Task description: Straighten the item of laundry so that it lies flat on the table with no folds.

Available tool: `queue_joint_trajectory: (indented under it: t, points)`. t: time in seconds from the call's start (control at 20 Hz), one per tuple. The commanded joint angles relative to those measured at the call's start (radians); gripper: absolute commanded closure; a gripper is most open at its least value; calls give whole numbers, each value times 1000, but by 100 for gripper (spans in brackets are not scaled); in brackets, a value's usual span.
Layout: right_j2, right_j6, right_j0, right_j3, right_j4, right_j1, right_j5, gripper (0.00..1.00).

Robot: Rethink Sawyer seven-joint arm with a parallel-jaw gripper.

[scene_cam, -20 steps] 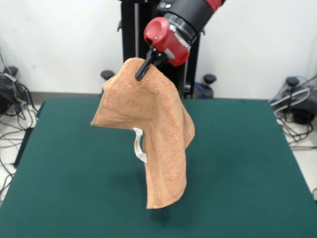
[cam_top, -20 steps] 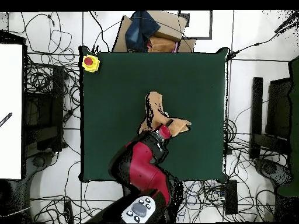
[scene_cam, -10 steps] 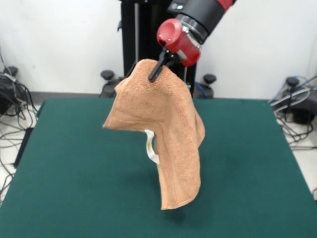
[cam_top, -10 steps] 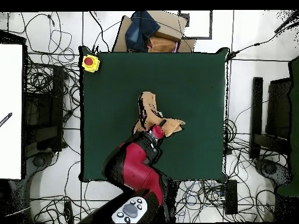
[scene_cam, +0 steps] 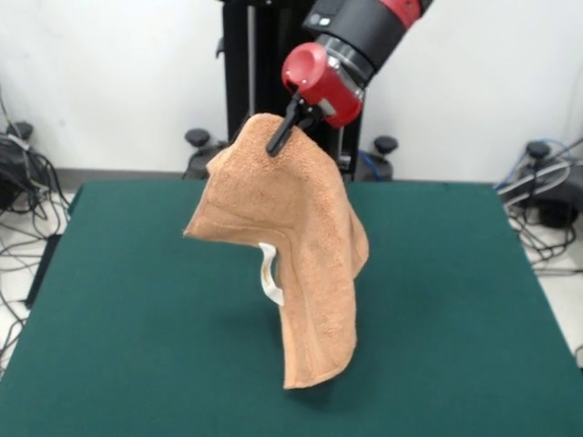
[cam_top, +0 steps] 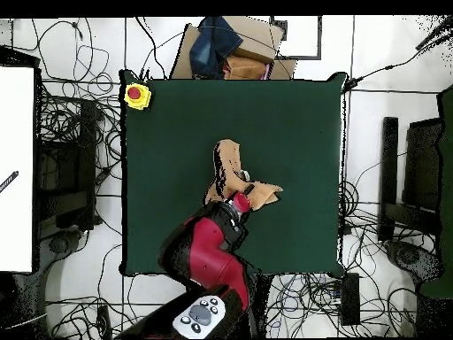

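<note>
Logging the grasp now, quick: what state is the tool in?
Tool: closed, holding the peach-orange towel by its top, so that it hangs above the green table.

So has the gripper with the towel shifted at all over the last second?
Yes. In the front view the gripper, shut on the towel, first swung right and then eased back left, ending slightly right of where it began, judged against the black pedestal column.

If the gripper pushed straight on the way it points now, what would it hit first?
The gripper points down-left into the towel it already pinches; beyond that, probably the table, though depth is unclear.
</note>
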State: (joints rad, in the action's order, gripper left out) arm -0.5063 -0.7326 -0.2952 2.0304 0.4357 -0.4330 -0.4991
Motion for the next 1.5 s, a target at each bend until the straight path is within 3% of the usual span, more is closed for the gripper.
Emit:
queue_joint_trajectory:
  t: [0.05,0.9,1.5]
  points:
    - [119,-290,29,-25,40,67,101,100]
    - [197,-297,95,-54,-11,118,102,100]
    - [265,-258,158,-64,-35,127,217,100]
